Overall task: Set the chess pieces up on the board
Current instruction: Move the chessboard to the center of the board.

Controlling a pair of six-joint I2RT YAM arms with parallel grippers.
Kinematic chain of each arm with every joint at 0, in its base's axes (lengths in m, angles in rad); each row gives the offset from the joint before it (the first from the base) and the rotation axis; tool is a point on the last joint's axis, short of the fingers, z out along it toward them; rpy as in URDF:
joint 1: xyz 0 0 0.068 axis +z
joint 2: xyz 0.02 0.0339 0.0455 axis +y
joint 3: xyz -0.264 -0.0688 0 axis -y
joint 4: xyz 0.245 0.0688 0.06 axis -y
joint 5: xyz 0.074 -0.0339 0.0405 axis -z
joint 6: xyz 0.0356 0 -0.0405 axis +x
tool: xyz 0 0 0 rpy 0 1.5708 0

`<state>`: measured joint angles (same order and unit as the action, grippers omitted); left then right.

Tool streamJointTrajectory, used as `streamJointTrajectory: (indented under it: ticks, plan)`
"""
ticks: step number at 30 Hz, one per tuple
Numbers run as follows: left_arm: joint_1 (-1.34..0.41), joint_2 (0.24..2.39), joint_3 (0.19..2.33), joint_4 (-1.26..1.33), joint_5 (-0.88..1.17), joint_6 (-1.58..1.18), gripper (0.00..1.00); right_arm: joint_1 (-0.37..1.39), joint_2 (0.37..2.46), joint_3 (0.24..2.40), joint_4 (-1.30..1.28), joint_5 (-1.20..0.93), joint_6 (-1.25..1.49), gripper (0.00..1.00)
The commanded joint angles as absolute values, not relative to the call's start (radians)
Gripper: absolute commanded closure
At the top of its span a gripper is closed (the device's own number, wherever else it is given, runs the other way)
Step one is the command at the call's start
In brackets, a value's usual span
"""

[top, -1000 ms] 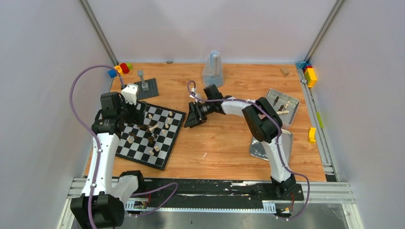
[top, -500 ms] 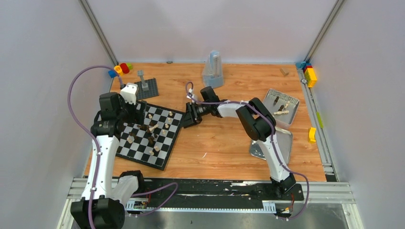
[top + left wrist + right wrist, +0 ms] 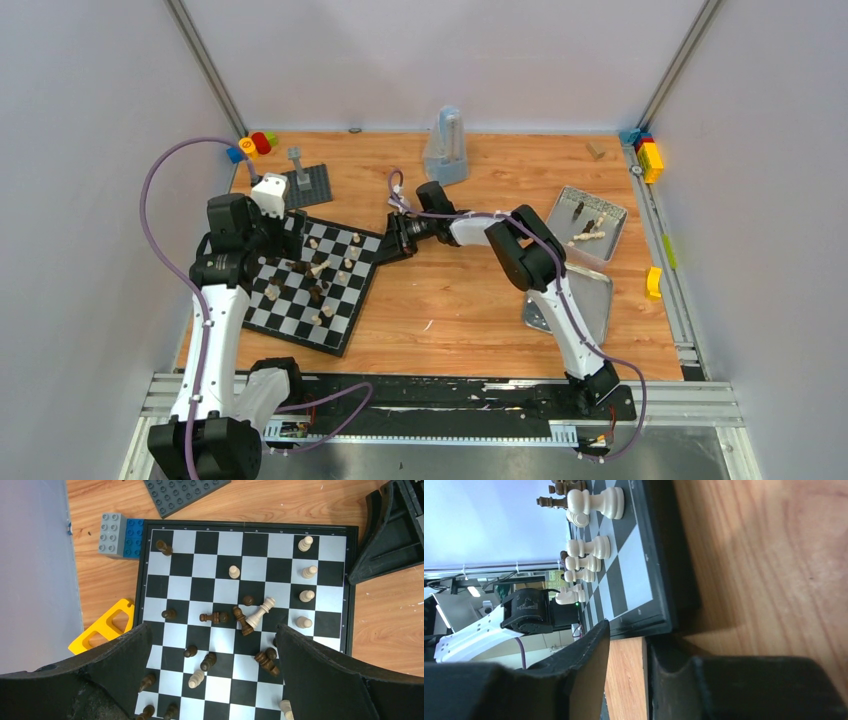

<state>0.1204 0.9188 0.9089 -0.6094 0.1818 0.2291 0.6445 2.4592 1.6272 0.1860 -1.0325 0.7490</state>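
While my left pincer [image 3: 211,627] hangs released over toppled chess pieces [image 3: 260,612], my right pincer [image 3: 626,645], whose grip I cannot tell, seems to square the board [image 3: 351,580] at two o'clock; uprighting them should follow.

The checkered board [image 3: 206,542] lies flat, with dark and pale chess pieces [image 3: 260,612] scattered, several toppled.

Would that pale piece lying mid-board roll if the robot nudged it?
Probably, in a curve: the pale piece looks round and turned, wider at its base. It looks small and light, so a slight push may move it. Several pieces around it lie toppled on the board, so they likely tip easily.
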Motion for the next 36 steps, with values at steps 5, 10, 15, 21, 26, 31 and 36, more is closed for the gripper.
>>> streamJointTrajectory:
  ticks: [5,10,15,21,26,31,36]
  plan:
    - [0.129,0.887,0.909,-0.578,0.190,0.211,0.00,0.632,2.489,1.660,0.281,-1.060,0.831,0.86]
    - [0.128,0.889,0.907,-0.577,0.194,0.219,0.00,0.585,2.443,1.602,0.309,-1.059,0.833,1.00]
    - [0.128,0.893,0.908,-0.573,0.207,0.225,0.00,0.528,2.351,1.524,0.234,-1.053,0.739,1.00]
    - [0.128,0.895,0.918,-0.590,0.223,0.242,0.00,0.426,2.256,1.409,0.058,-1.048,0.571,1.00]
    - [0.128,0.888,0.922,-0.602,0.229,0.268,0.00,0.313,2.163,1.301,-0.141,-1.008,0.384,1.00]
    - [0.127,0.894,0.913,-0.601,0.242,0.311,0.00,0.190,2.107,1.283,-0.369,-0.937,0.185,1.00]
    - [0.127,0.944,0.893,-0.584,0.265,0.344,0.00,0.103,2.094,1.295,-0.500,-0.877,0.082,0.96]
